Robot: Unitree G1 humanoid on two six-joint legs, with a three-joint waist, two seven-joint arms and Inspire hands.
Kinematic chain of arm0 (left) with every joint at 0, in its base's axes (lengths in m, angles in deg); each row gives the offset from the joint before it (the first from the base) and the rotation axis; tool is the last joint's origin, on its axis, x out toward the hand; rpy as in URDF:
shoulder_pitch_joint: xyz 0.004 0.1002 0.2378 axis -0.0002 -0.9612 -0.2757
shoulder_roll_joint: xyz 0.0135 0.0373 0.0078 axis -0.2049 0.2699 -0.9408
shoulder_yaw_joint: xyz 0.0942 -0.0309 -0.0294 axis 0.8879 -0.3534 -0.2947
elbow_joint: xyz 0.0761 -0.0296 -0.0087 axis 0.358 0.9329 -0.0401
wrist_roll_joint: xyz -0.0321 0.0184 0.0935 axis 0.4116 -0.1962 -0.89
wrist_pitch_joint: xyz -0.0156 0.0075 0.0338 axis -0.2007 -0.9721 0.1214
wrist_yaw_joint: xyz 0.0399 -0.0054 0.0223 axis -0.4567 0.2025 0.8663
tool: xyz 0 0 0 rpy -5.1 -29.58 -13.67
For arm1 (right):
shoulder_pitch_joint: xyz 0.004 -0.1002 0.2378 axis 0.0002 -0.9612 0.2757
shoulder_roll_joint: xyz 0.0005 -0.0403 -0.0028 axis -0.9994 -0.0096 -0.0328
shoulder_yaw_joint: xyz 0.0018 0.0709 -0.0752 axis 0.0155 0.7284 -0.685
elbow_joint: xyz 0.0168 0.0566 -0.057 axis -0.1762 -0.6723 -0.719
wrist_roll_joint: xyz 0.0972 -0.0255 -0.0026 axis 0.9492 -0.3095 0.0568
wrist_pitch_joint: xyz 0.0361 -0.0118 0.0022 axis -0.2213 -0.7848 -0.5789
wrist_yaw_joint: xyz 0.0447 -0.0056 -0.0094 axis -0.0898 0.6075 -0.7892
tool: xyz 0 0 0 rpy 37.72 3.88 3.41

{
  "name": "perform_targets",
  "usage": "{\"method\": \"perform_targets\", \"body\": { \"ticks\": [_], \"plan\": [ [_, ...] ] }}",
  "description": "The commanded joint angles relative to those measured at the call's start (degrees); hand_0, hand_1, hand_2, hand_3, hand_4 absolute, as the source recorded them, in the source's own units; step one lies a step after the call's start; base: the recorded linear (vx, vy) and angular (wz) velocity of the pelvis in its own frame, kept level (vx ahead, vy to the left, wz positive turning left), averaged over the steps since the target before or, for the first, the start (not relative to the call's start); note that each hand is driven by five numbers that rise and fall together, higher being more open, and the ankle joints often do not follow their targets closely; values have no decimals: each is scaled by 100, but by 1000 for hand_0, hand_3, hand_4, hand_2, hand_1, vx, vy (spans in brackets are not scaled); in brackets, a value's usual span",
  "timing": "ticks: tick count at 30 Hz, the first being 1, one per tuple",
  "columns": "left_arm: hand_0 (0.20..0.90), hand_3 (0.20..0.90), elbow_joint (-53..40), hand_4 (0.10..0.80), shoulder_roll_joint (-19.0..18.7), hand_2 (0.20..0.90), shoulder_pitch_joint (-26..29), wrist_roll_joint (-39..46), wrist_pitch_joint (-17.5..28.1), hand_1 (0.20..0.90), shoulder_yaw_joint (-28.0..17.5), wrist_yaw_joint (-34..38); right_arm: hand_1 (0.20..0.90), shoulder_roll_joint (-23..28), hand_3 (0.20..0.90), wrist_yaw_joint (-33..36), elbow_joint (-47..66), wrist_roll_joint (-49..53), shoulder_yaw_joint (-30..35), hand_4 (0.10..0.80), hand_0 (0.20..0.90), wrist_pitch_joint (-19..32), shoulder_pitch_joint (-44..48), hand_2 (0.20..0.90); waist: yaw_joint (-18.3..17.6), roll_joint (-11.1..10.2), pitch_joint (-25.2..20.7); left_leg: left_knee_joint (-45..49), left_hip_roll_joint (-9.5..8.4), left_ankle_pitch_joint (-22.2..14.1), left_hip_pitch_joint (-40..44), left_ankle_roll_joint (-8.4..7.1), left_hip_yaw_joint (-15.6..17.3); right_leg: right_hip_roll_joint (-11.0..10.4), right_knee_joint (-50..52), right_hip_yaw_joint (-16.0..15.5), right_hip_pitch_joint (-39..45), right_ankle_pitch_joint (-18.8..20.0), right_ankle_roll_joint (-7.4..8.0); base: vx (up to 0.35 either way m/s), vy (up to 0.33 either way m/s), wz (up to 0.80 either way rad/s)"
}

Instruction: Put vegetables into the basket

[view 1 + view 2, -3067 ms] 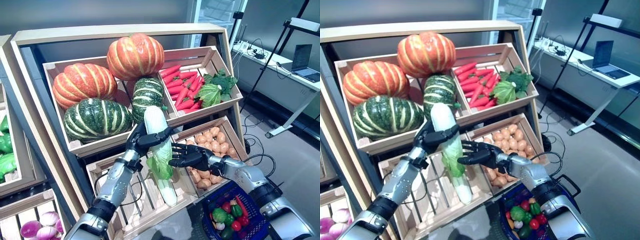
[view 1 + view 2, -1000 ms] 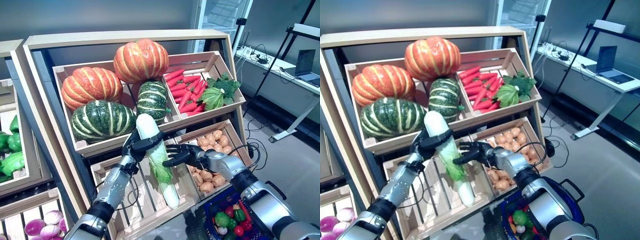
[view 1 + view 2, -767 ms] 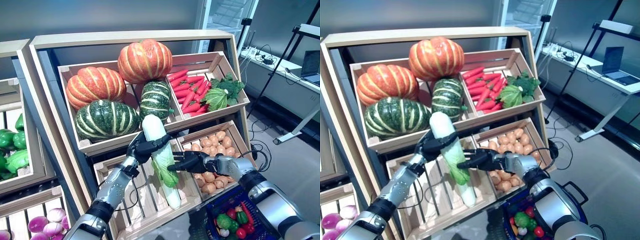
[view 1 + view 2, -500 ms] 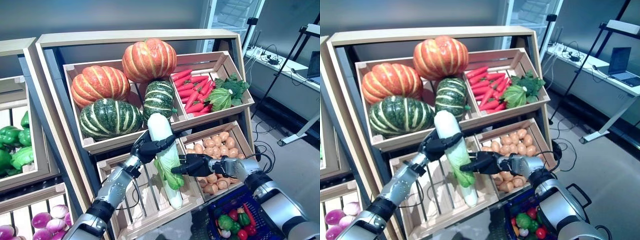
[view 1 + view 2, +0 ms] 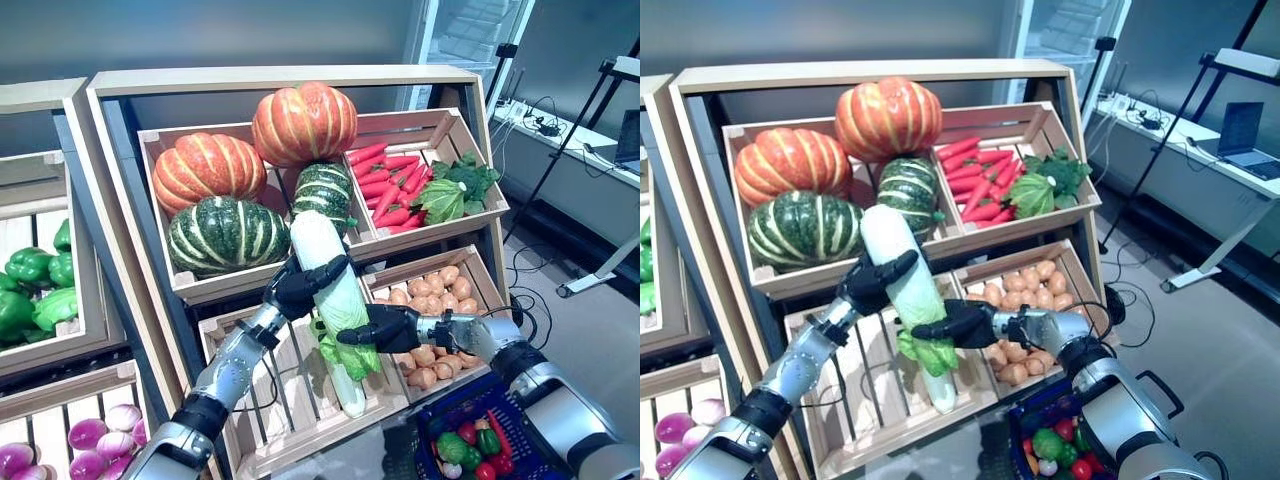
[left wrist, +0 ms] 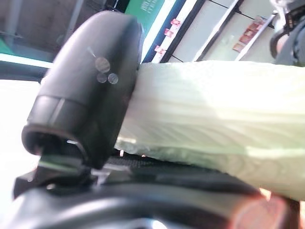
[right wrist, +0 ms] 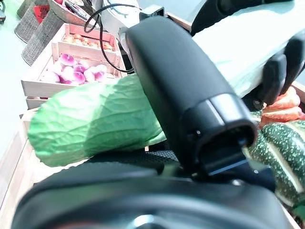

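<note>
Napa cabbage clasped by left hand and right hand, blue basket only in eye views

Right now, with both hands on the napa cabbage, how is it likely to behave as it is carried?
The napa cabbage looks long and stiff at its white stalk, so probably top-heavy; the left hand grips there. Its leafy green end seems softer and may flex or tear under the right hand. It could swing if either lets go.
</note>
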Motion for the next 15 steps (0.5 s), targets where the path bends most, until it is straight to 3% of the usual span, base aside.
{"method": "perform_targets", "body": {
  "ticks": [1, 13, 14, 15],
  "plan": [
    [300, 300, -350, 400, 1352, 300, 1136, 51, -91, 300, 1237, -918, 300, -1221, 300, 229, 134, 1891, 728, 400, 300, 785, 1161, 300, 145, 186, -360, 3, 151, -551, 110, -82, -64, -68, -239, 284, -546, 715, -208, 0, 0, 0],
    [300, 300, -331, 400, 1259, 300, 1008, -139, -111, 300, 1153, -698, 300, -1137, 300, 632, 246, 1692, 825, 400, 300, 973, 1033, 300, 104, 190, -327, 3, 158, -560, 154, -69, -2, -71, -226, 301, -543, 719, -210, 1, 0, 0],
    [528, 528, -315, 552, 1232, 528, 978, -228, -117, 528, 1138, -670, 300, -1102, 300, 695, 264, 1637, 815, 400, 300, 1010, 1005, 300, 98, 189, -324, 3, 161, -558, 159, -69, 12, -73, -225, 301, -545, 724, -207, 0, 0, 0],
    [860, 860, -296, 773, 1211, 860, 960, -301, -117, 860, 1129, -624, 300, -1071, 300, 740, 272, 1610, 810, 400, 300, 1028, 992, 300, 91, 188, -322, 3, 162, -557, 161, -69, 20, -74, -226, 306, -550, 729, -204, 11, -1, -3]
  ]
}}
